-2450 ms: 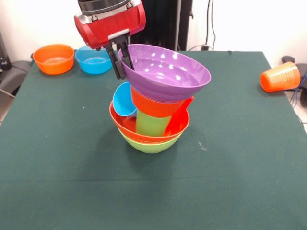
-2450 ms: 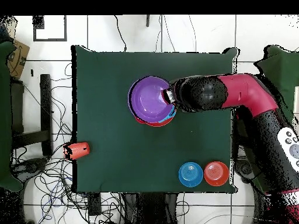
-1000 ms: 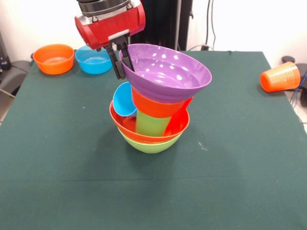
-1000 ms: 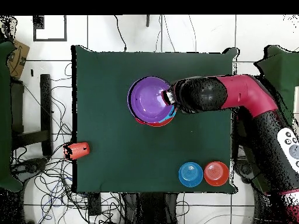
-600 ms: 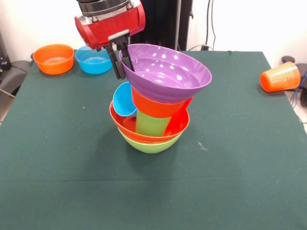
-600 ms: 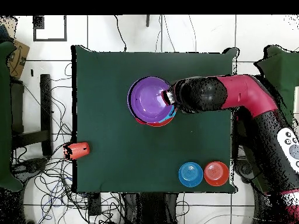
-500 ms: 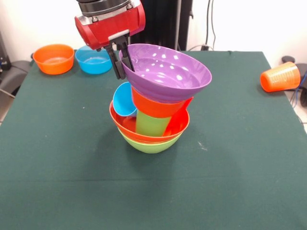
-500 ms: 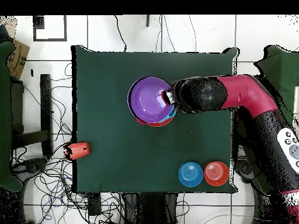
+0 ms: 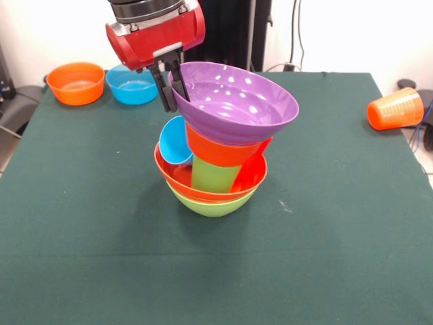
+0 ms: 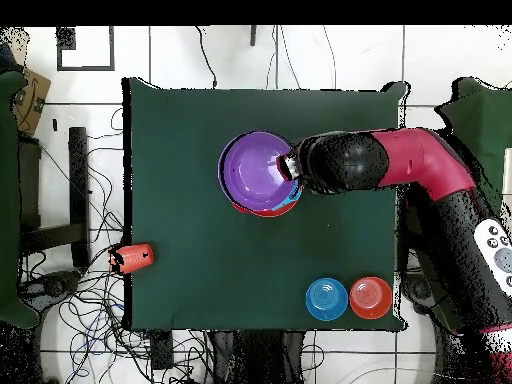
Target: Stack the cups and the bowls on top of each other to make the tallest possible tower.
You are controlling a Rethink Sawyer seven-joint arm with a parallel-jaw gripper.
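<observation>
Front view: gripper fingers pinch the purple bowl's rim (tilted) atop the tower.

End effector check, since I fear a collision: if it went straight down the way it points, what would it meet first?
Probably the light blue cup in the tower, just below the end effector, which straddles the purple bowl rim; depth is unclear.

The green table carries the tower at centre, a small orange bowl and blue bowl at the far left corner, and an orange cup on its side at the right edge.

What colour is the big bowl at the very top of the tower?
Purple, glossy with light spots; it shows best in the front view.
</observation>
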